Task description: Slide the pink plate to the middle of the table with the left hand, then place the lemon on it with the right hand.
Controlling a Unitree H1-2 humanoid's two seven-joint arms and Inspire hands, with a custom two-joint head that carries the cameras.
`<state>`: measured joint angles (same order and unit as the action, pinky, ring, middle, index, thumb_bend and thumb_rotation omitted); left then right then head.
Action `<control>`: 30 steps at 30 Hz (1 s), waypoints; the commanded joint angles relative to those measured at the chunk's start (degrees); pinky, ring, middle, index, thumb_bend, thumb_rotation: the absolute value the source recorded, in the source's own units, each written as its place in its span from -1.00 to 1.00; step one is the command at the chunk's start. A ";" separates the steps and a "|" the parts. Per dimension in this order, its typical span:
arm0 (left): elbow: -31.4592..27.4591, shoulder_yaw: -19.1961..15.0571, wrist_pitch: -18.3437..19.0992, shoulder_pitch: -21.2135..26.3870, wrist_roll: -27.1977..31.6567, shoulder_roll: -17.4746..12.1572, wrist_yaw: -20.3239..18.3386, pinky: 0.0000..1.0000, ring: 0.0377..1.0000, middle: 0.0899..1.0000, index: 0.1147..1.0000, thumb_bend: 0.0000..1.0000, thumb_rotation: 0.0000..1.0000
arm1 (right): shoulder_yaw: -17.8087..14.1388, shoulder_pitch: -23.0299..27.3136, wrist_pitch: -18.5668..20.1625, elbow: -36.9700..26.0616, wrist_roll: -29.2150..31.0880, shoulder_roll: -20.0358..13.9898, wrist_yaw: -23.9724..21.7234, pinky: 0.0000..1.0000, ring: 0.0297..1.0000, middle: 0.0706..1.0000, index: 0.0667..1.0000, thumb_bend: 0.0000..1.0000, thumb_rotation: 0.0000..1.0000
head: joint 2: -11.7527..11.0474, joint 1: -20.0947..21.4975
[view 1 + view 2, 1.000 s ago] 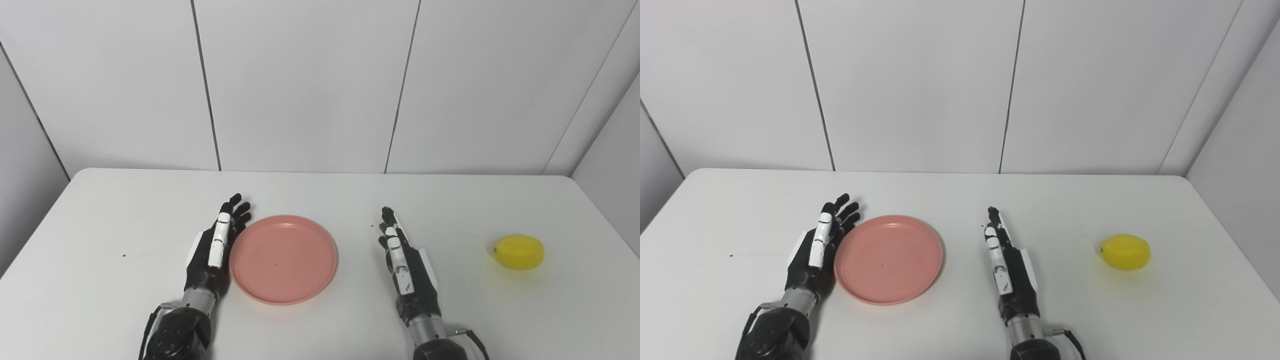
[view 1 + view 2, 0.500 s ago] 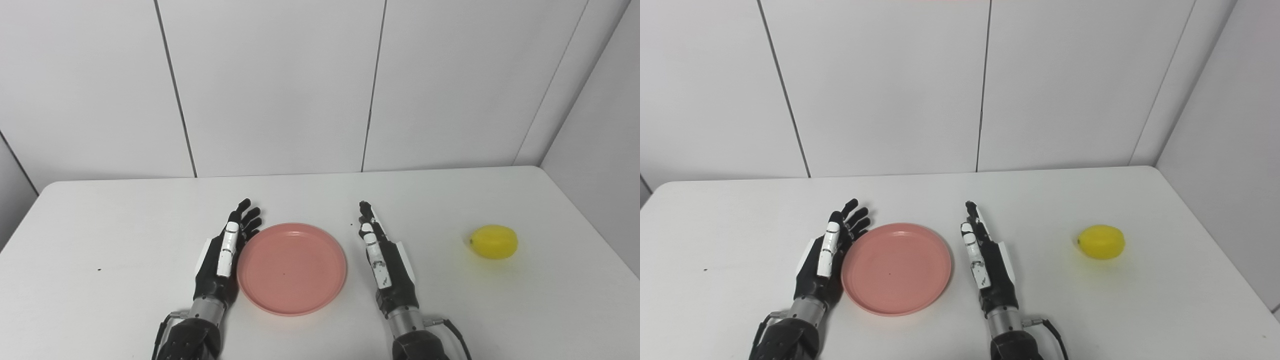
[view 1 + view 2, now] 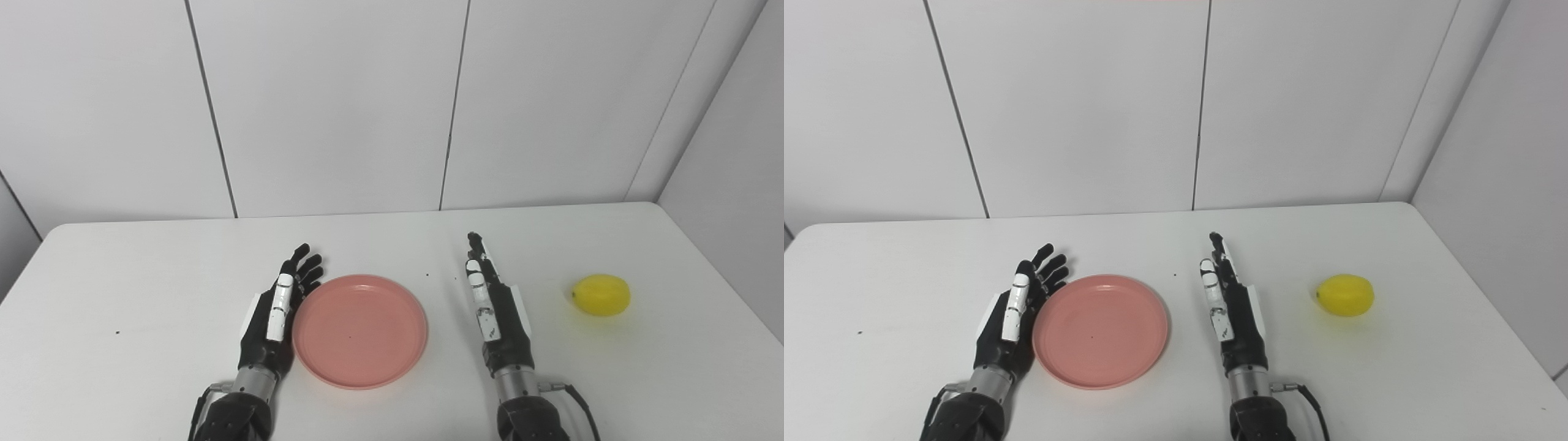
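White counter (image 3: 122, 275): pink plate (image 3: 359, 331) centred; lemon (image 3: 601, 295) far right, untouched; left robot hand (image 3: 275, 318) & right robot hand (image 3: 496, 312) splayed, empty.

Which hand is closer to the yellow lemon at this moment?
The right hand is closer: it lies open just left of the yellow lemon, not touching it. The left hand is open beside the round pink plate, against its left rim.

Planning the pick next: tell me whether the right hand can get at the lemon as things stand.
Probably yes. The right hand is open, holds nothing, and only bare table lies between it and the lemon to its right. The pink plate sits on its other side.
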<state>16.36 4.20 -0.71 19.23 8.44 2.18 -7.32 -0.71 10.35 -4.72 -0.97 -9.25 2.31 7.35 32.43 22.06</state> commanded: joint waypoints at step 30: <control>16.17 -4.13 -8.49 3.40 1.53 -5.10 -6.47 0.79 0.75 0.73 0.73 0.39 1.00 | -5.25 3.23 26.45 -10.35 -39.58 -6.45 12.98 0.81 0.89 0.92 0.89 0.55 -0.42 | -2.09 15.57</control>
<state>28.81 0.75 -7.05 25.82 9.71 -1.68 -12.76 -5.73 11.30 20.84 -10.42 -47.17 -2.91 19.09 30.32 37.70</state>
